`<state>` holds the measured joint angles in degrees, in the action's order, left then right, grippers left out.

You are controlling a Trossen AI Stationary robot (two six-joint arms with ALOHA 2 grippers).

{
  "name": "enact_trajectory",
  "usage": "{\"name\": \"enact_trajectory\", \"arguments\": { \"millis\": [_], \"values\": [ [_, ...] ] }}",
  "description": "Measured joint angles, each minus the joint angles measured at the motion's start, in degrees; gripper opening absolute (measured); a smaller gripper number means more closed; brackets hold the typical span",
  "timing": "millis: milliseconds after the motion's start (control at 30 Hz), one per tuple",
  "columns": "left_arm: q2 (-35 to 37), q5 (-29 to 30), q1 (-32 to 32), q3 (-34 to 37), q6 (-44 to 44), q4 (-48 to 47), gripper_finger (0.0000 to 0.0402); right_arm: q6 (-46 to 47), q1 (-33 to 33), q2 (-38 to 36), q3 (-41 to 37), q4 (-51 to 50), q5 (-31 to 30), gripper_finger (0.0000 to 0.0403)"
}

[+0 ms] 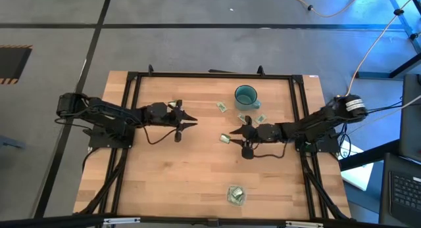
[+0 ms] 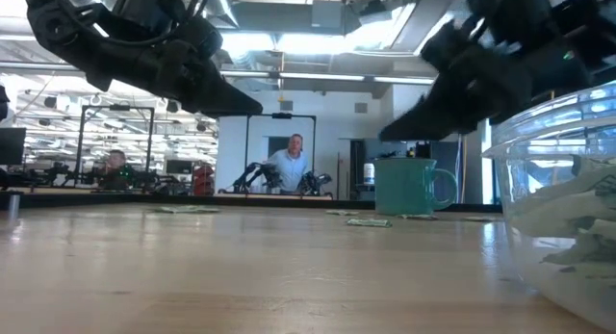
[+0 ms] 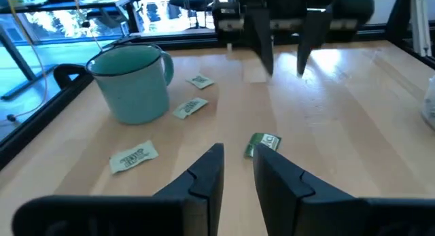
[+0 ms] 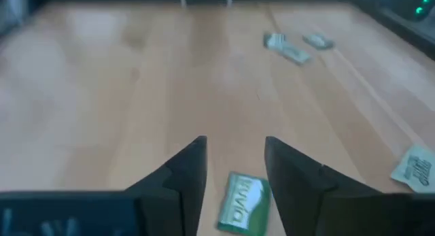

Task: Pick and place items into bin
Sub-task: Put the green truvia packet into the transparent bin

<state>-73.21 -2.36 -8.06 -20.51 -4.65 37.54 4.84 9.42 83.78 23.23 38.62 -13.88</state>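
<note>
Several small green-and-white packets lie flat on the wooden table. One packet (image 1: pixel 224 139) (image 4: pixel 243 202) lies just below and between my right gripper's open fingers (image 1: pixel 232 134) (image 4: pixel 234 161), which hover above it. Three others lie near the teal mug (image 1: pixel 246 96) (image 3: pixel 132 83), and one by the left arm (image 1: pixel 176 104). My left gripper (image 1: pixel 193 120) (image 3: pixel 236 169) is open, raised off the table left of centre, pointing at the right gripper. The clear bin (image 1: pixel 236 195) (image 2: pixel 563 209) stands near the table's near edge with packets inside.
The teal mug stands by the table's far edge, right of centre. A black frame (image 1: pixel 131 80) runs around the table. Bare wood lies between the grippers and the bin. In the low view a person (image 2: pixel 292 166) sits in the room behind.
</note>
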Motion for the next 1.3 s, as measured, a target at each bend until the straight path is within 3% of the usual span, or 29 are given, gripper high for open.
{"name": "enact_trajectory", "arguments": {
  "millis": [200, 467, 633, 1100, 1300],
  "values": [
    [0.00, 0.05, -0.34, 0.00, 0.25, 0.00, 0.0075, -0.98, -1.69, 9.39, 4.68, -2.64, 0.02, 0.0134],
    [-0.02, -0.01, -0.30, 0.00, 0.37, -0.57, 0.0075, 0.97, -2.51, 15.73, 11.23, -15.55, 2.03, 0.0123],
    [-0.04, -0.01, -0.30, 0.02, 0.42, -1.31, 0.0075, 1.59, -2.64, 16.16, 12.44, -20.09, 1.96, 0.0123],
    [-0.07, 0.20, -0.30, 0.02, 0.42, -1.79, 0.0075, 4.11, -2.68, 16.10, 12.47, -21.06, 1.92, 0.0121],
    [-0.07, 0.23, -0.30, 0.02, 0.42, -1.79, 0.0075, 4.11, -2.68, 16.09, 12.47, -21.20, 1.92, 0.0093]
  ]
}}
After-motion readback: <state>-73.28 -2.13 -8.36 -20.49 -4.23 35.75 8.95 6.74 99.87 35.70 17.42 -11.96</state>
